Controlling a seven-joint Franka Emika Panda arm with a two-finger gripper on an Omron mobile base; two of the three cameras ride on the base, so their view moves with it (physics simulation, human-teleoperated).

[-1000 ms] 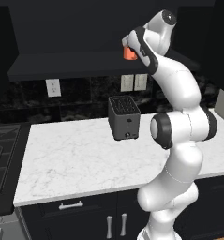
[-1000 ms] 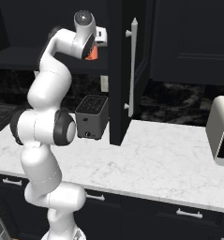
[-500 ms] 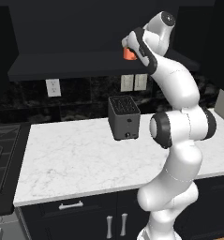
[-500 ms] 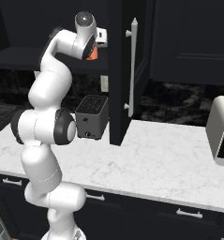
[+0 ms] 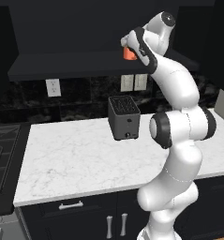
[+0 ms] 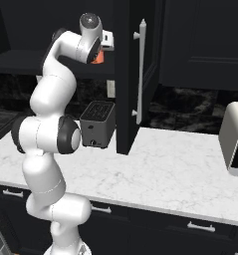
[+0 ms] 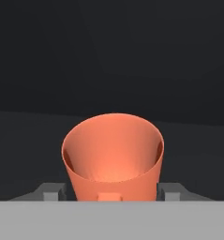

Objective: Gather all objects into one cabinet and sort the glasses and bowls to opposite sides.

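- We're looking at the white arm reaching way up, with the gripper [image 7: 112, 193] sitting level with the black upper cabinet [image 6: 128, 74].
- In the hand view, the salmon-orange cup [image 7: 112, 157] is sitting right between the two finger tips [image 7: 51, 192], mouth facing us, with a light grey tip showing just outside each wall.
- The fingers are flanking the cup closely on both sides, but we can't tell whether they're actually pressing on it or a hair off it.
- From the left base view, the cup [image 5: 129, 53] is peeking out at the end of the hand, up high against the dark cabinet interior and well above the counter.
- From the right base view, the cup [image 6: 97, 57] is showing just left of the open cabinet door [image 6: 139, 79], the tall one with the long vertical silver bar handle [image 6: 141, 67].
- We're also seeing a black toaster [image 5: 124, 117] standing on the white marble counter [image 5: 76, 159], back by the wall and well below the hand.
- There's a white microwave-looking box [image 6: 233, 139] sitting at the far right end of the counter in the right base view.
- Behind the cup in the hand view, it's just dark cabinet interior, and we can't make out any detail in there.
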